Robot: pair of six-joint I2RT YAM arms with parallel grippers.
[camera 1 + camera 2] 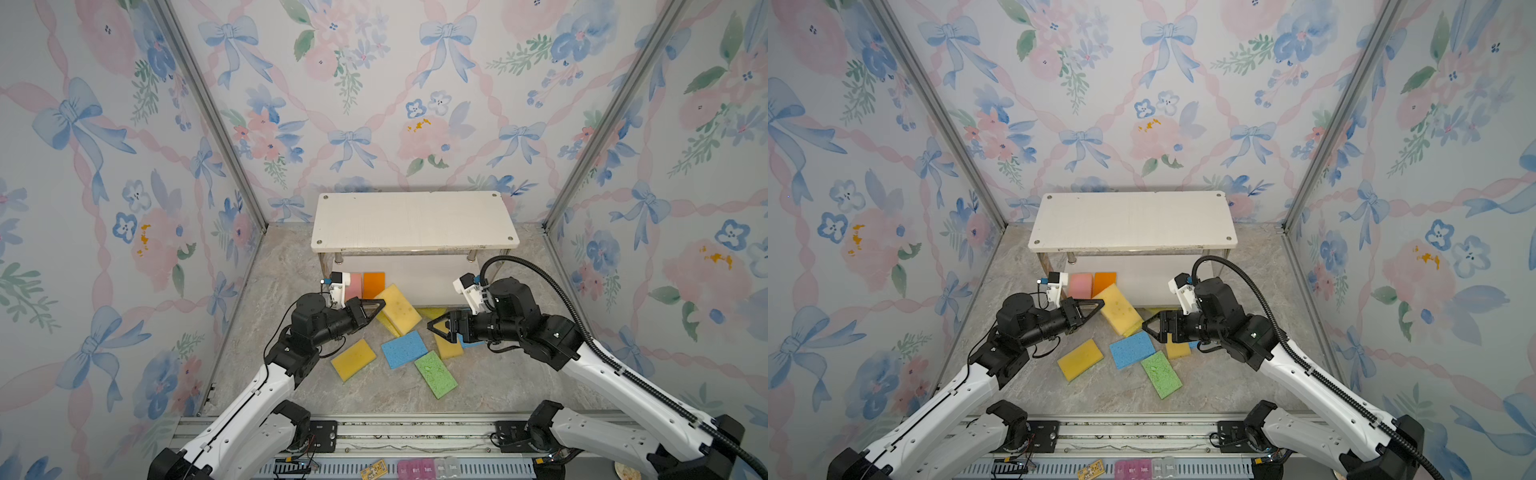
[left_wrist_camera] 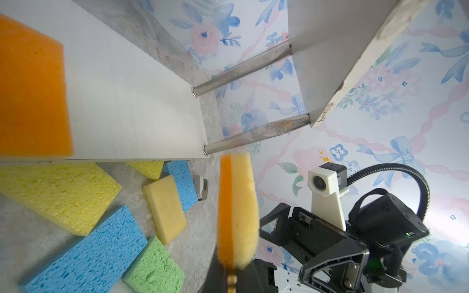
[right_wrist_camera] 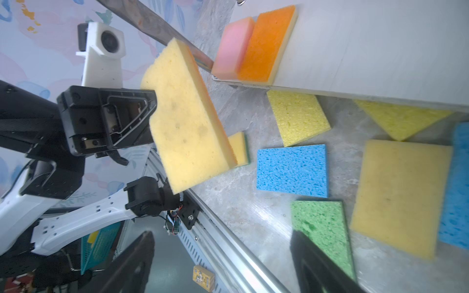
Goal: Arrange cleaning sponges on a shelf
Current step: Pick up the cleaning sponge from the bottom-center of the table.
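Clamped tight in left gripper (image 1: pixel 376 306): orange-backed mustard sponge (image 2: pixel 237 210), held clear of the tabletop, tilted, just in front of the shelf (image 1: pixel 415 220). On the shelf's lower board, at its left end, side by side and touching: pink sponge (image 1: pixel 355 286), orange sponge (image 1: pixel 374 284). Flat on marbled tabletop (image 1: pixel 498 374), loosely scattered: loose mustard sponge (image 1: pixel 353 359), blue sponge (image 1: pixel 404 349), green sponge (image 1: pixel 436 374), plus further yellow and blue ones, partly hidden. Above the right-hand ones, right gripper (image 1: pixel 435 325), jaws wide apart, nothing between them.
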